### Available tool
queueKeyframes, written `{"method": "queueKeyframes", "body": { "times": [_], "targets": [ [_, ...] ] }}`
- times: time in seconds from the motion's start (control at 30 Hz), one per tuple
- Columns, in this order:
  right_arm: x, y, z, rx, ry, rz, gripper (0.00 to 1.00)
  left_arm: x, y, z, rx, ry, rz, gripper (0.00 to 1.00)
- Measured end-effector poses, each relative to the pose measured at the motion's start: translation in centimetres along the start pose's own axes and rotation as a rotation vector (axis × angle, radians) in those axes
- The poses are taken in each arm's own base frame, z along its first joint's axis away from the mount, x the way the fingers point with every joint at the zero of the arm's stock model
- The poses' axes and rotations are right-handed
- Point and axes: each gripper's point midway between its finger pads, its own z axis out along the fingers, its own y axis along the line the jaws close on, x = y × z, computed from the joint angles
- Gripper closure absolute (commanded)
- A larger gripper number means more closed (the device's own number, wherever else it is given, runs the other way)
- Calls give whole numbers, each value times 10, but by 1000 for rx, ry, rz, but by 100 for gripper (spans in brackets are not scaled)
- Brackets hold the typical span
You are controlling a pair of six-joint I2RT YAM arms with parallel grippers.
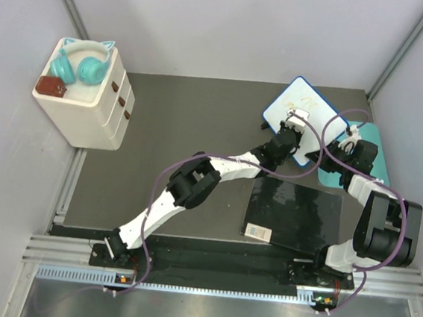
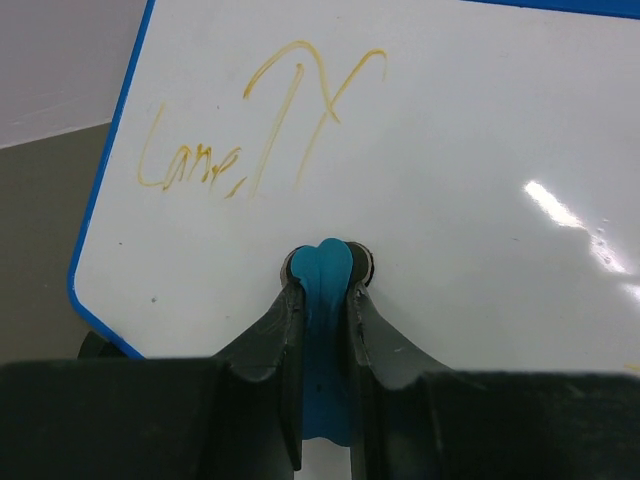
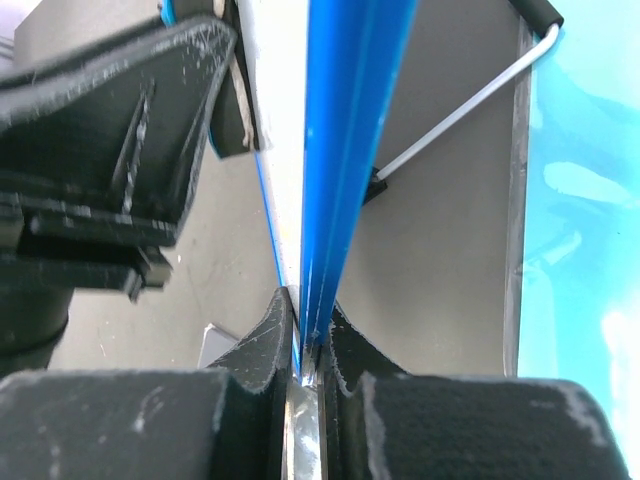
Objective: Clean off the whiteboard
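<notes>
- The whiteboard [image 1: 304, 111] is standing in the upper right of the top view, on the dark tabletop [image 1: 184, 126]. The teal mat [image 1: 371, 155] is lying just to its right, and the glossy black sheet [image 1: 296, 212] is lying lower in the frame.
- The right gripper [image 3: 308, 335] is bracing the board, its jaws closed on the thin blue rim [image 3: 350, 150], which is showing edge-on in the right wrist view.
- The left gripper [image 2: 326, 288] is clamping a small blue wiper [image 2: 322, 262], its jaws shut tight around it. It is pressing the wiper's tip onto the white surface at lower centre of the left wrist view.
- The yellow scribbles [image 2: 250, 140] are sitting in the upper left of that view, apart from the tip and looking intact, so the erasing is probably only beginning.
- The rim could be slipping out of the right jaws once the left arm starts pushing sideways, because the hold is narrow and the board could be pivoting around it.
- The wiper could be sliding back between the left jaws under pressure, leaving bare fingertips scraping the board.
- Its tip is narrow, so single strokes risk leaving streaks of ink.
- The left arm is working close beside the right gripper, so a wide sweep toward that edge could be knocking the two together.
</notes>
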Motion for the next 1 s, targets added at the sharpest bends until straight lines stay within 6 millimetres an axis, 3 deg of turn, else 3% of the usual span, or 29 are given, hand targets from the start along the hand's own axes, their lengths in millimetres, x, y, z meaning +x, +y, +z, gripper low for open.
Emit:
{"method": "queueKeyframes", "body": {
  "times": [0.33, 0.5, 0.63, 0.73, 0.8, 1.0],
  "targets": [
    [0, -3, -1, 11, -2, 5, 100, -12, -51, -20, 81, -42, 34, 100],
    [0, -2, -1, 8, -2, 5, 100, -28, -71, -19, 127, -55, 29, 100],
    [0, -2, 0, 6, -2, 5, 100, -36, -65, -8, 154, -43, -31, 100],
    [0, -1, 0, -2, 1, 5, 100, -39, -49, 4, 182, -30, -107, 100],
    [0, 2, 1, -12, 0, -1, 100, -38, -24, 16, 174, -19, -148, 100],
    [-1, 4, 1, -27, -1, -16, 100, 0, 96, 54, 43, 51, -207, 100]
  ]
}}
